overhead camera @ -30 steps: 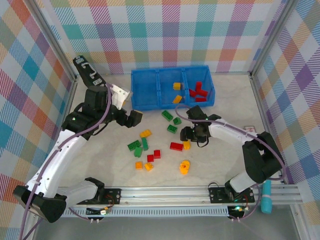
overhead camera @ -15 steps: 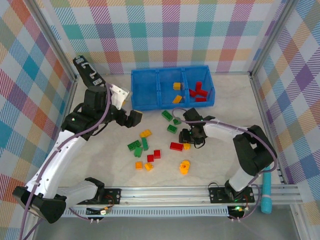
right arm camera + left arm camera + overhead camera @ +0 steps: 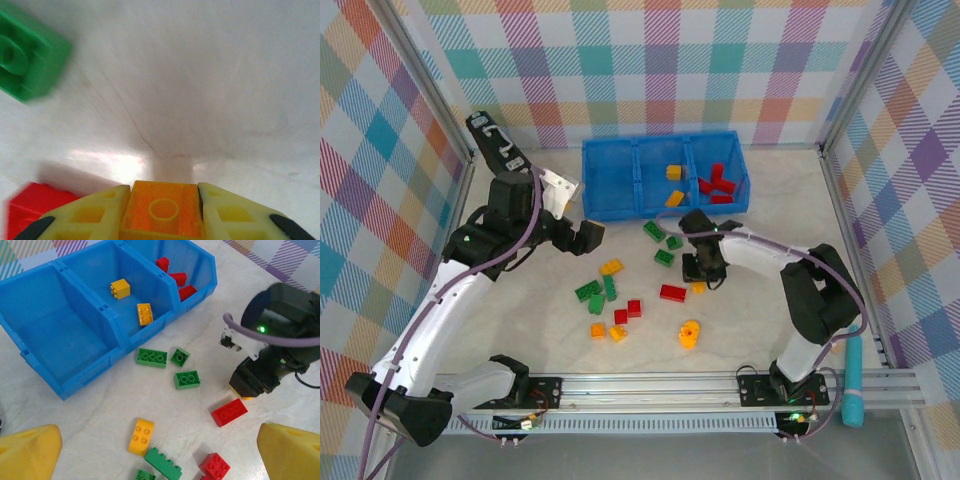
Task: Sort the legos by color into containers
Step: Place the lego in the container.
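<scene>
My right pincer (image 3: 704, 272) is clamped on an orange brick (image 3: 162, 207); my left pincer (image 3: 588, 236) hangs wide apart.

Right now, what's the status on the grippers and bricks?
Right gripper shut on orange lego, low at table. Left gripper open, hovering near blue bin. Red lego close beside the grip.
</scene>
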Tool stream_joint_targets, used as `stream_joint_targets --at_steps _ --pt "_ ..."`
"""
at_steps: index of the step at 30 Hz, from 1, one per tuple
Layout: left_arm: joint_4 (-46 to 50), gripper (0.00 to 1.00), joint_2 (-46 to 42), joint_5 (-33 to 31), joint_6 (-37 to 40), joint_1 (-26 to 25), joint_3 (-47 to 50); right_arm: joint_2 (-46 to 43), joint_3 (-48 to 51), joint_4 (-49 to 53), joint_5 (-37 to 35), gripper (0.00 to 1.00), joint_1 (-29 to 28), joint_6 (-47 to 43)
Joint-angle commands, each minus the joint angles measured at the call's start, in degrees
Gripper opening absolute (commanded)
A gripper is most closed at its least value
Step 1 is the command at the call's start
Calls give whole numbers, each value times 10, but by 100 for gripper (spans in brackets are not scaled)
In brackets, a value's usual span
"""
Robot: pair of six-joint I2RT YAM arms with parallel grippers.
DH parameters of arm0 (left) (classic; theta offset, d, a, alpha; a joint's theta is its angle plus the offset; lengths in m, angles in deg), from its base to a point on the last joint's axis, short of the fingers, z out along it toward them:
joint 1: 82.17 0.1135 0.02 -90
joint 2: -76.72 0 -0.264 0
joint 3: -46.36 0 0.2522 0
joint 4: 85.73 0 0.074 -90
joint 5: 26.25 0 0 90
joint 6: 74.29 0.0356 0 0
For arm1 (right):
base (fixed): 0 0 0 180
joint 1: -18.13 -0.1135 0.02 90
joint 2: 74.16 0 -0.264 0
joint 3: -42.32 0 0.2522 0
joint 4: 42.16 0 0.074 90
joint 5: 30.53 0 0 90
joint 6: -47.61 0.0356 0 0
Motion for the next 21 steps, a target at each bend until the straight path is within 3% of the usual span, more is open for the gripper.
stream_joint_targets --at_steps 1,12,17,21 --pt "5 100 -2 10 -2 -7 -12 13 -108 42 -32 30 19 -71" --pt "9 100 5 -4 3 -6 -15 207 -456 4 -48 30 49 -204" --pt "14 100 10 -12 7 -7 -19 285 -544 1 -56 30 49 -218" --pt "13 100 8 -16 8 -7 -18 323 -547 -26 -71 31 49 -218"
